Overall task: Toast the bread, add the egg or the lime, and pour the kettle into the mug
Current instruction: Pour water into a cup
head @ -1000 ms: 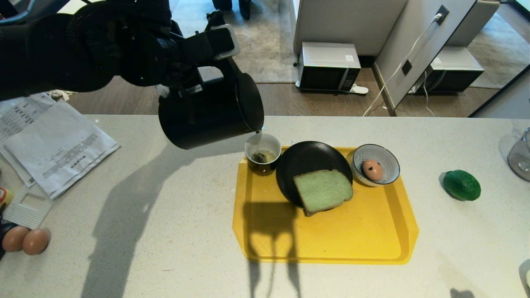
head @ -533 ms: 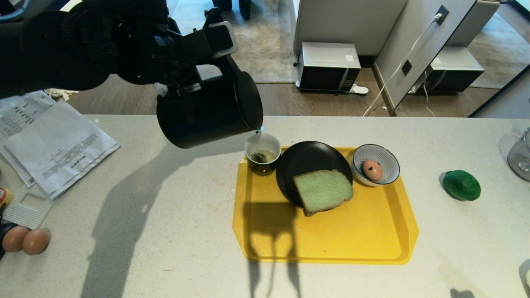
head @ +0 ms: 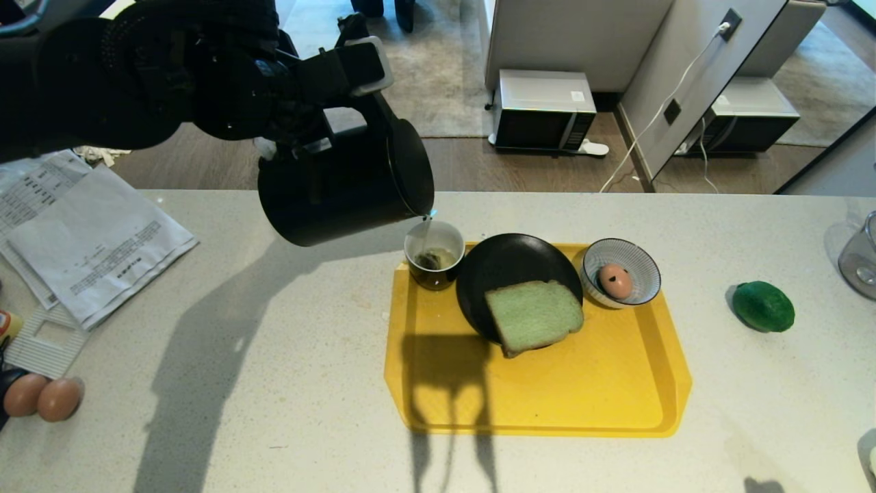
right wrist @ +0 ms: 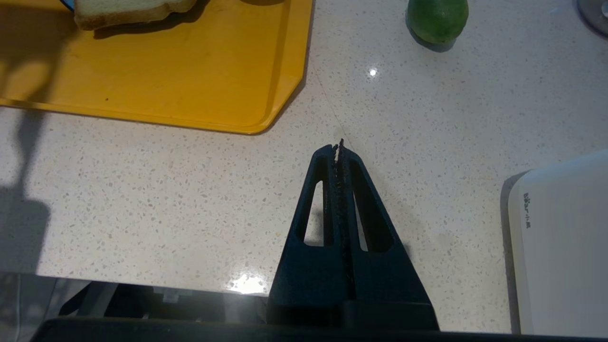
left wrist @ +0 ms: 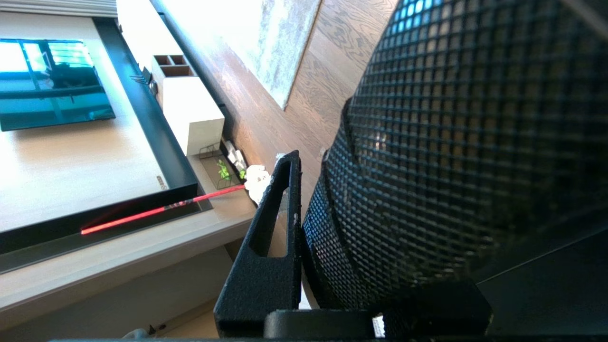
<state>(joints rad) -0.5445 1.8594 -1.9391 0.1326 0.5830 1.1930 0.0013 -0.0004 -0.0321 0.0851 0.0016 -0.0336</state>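
1. Your left gripper (head: 321, 103) clenches the kettle (head: 345, 185) handle, tilted so the spout feeds the mug (head: 434, 255) on the tray (head: 547, 397).
2. Right gripper (right wrist: 340, 148) is parked, pinched closed on nothing, over the counter (right wrist: 190, 199).

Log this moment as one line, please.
step: pouring | left gripper: shut on kettle, tipped over mug | right gripper: shut, idle above counter | bread: on plate
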